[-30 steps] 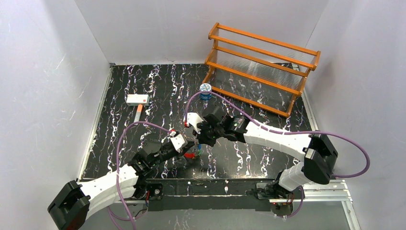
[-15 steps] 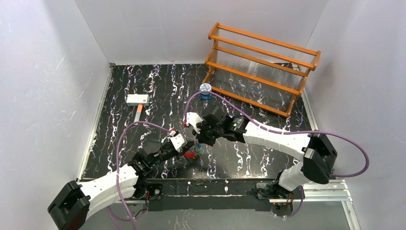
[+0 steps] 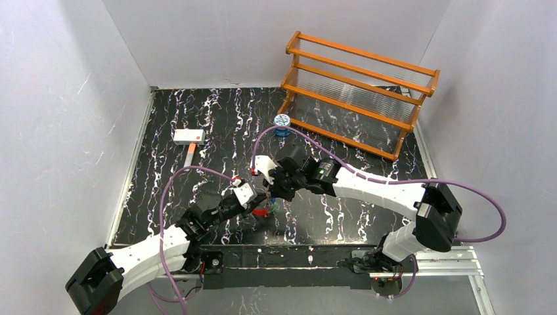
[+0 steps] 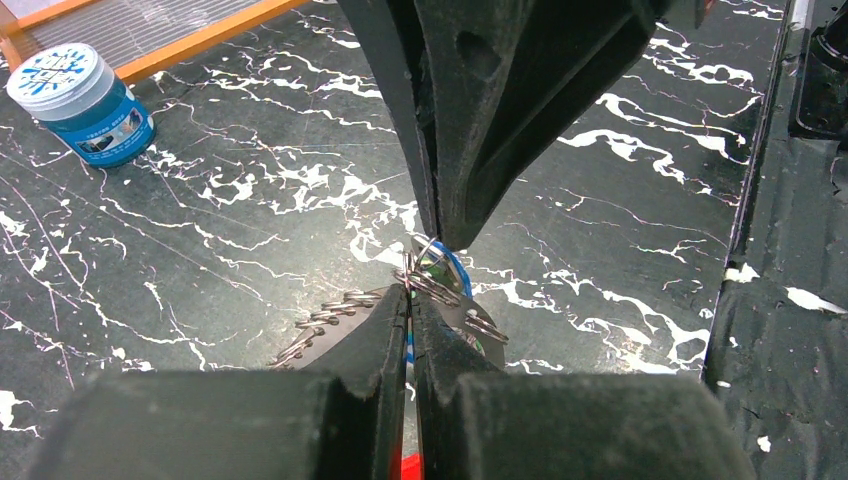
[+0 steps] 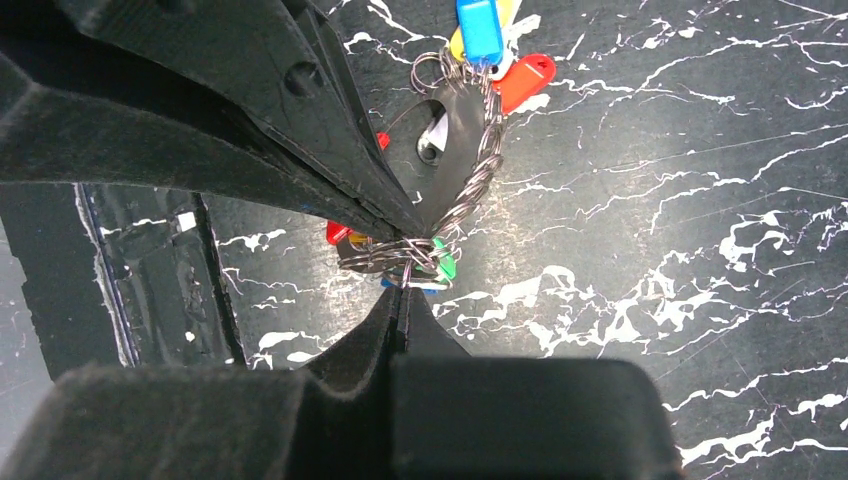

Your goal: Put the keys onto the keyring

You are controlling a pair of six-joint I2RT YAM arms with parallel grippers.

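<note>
Both grippers meet over the middle of the table, well above it. In the right wrist view my right gripper [image 5: 400,295] is shut on the thin silvery wire of the keyring [image 5: 470,175], a twisted loop running up from its tips. Keys hang along the wire: blue [image 5: 480,28], red [image 5: 525,75] and green [image 5: 445,265]. My left gripper [image 4: 410,300] is shut on a thin wire ring, and small wire rings [image 4: 440,285] bunch at its tips. The right fingers [image 4: 470,150] come down to the same spot. From above, the red key [image 3: 263,211] shows below the tips.
A round blue-and-white tin [image 3: 282,123] stands behind the grippers, in front of an orange wooden rack [image 3: 358,92] at the back right. A white block on an orange handle [image 3: 188,138] lies at the back left. White walls close three sides.
</note>
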